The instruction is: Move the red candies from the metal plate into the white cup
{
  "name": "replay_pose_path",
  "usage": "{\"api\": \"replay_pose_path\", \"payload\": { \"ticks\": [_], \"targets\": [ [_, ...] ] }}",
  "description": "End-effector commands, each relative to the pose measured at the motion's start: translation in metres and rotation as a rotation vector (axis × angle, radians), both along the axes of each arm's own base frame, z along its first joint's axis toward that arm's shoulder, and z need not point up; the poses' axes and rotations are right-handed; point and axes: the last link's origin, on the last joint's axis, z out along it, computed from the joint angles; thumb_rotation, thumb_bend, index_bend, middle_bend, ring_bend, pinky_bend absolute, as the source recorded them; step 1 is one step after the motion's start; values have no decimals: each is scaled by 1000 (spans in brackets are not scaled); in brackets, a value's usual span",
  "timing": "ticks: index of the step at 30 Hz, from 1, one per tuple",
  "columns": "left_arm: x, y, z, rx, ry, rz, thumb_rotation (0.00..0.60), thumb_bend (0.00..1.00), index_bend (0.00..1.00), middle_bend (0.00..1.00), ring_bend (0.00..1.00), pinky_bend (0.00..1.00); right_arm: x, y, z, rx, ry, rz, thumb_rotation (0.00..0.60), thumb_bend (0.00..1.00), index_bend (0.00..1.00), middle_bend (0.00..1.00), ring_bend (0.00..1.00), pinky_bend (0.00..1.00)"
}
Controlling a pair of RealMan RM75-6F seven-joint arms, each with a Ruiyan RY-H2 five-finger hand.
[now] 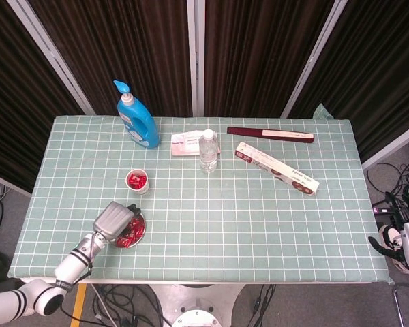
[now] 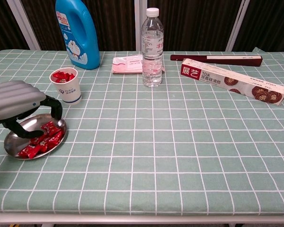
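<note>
A metal plate [image 2: 12, 140] [image 1: 137, 219] near the table's front left corner holds several red candies [image 2: 41, 141]. Behind it stands the white cup [image 2: 66, 86] [image 1: 138, 181] with red candies [image 2: 63, 75] inside. My left hand [image 2: 17, 100] [image 1: 114, 217] hovers over the plate's left half, palm down, with its dark fingers [image 2: 53, 107] curved down toward the candies. I see nothing held between them. My right hand [image 1: 407, 248] shows only at the far right edge of the head view, off the table; how its fingers lie is unclear.
A blue detergent bottle [image 2: 77, 33] stands behind the cup. A clear water bottle [image 2: 152, 47], a pink packet [image 2: 127, 64], a long biscuit box [image 2: 233, 81] and a dark red flat box [image 2: 216, 59] lie across the far half.
</note>
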Motion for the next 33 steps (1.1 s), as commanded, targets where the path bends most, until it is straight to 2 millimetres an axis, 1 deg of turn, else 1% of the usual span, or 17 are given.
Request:
{"api": "replay_pose_path", "payload": {
  "ticks": [1, 6, 14, 23, 27, 33],
  "targets": [
    [-1, 1, -1, 10, 6, -7, 600, 312, 460, 495, 757, 1000, 0, 0, 0, 1, 1, -1, 600, 113, 30, 141, 6, 332],
    [-2, -1, -4, 22, 4, -27, 600, 312, 477, 517, 763, 1000, 1, 0, -1, 2, 2, 0, 600, 113, 30, 140, 6, 332],
    [-3, 1, -12, 13, 47, -59, 600, 312, 490, 518, 764, 1000, 2, 0, -1, 1, 3, -1, 600, 113, 30, 140, 6, 332],
    [-4, 4, -16, 11, 91, -72, 600, 312, 494, 524, 763, 1000, 1, 0, 0, 1, 3, -4, 600, 113, 30, 140, 5, 332],
    [-6, 4, -18, 12, 98, -79, 600, 314, 545, 582, 781, 1000, 1, 0, -1, 1, 4, -6, 600, 113, 30, 141, 5, 332],
    [-10, 5, -20, 11, 98, -79, 600, 329, 591, 634, 804, 1000, 2, 0, -1, 1, 4, -6, 600, 113, 30, 141, 6, 332]
  ]
}}
